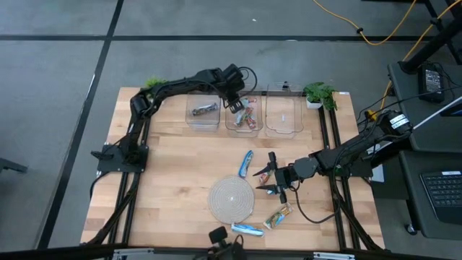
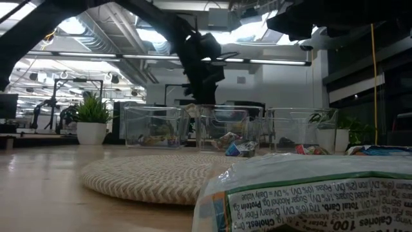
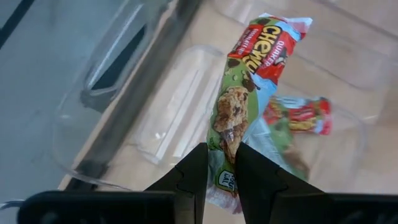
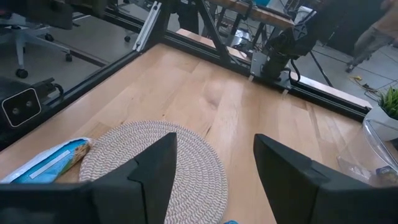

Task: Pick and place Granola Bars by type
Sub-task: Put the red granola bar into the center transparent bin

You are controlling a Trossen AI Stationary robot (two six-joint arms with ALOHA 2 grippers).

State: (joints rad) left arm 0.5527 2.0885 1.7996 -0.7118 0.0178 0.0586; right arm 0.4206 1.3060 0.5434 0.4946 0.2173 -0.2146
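While gripping granola bar (image 3: 231,118), left end effector (image 3: 220,171), middle bin (image 1: 242,120)

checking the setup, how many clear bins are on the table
3, in a row along the table's far edge: left bin, middle bin, right bin.

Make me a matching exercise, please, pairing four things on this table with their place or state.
Things:
1. left pincer
2. right pincer
3. woven mat
4. blue bar nearest the bins

Places or states:
A. lying on bare wood between mat and middle bin
B. shut on a red-and-green bar over that bin
C. open, holding nothing, beside the mat
D. flat on the front half of the table

Pairs: 1-B, 2-C, 3-D, 4-A
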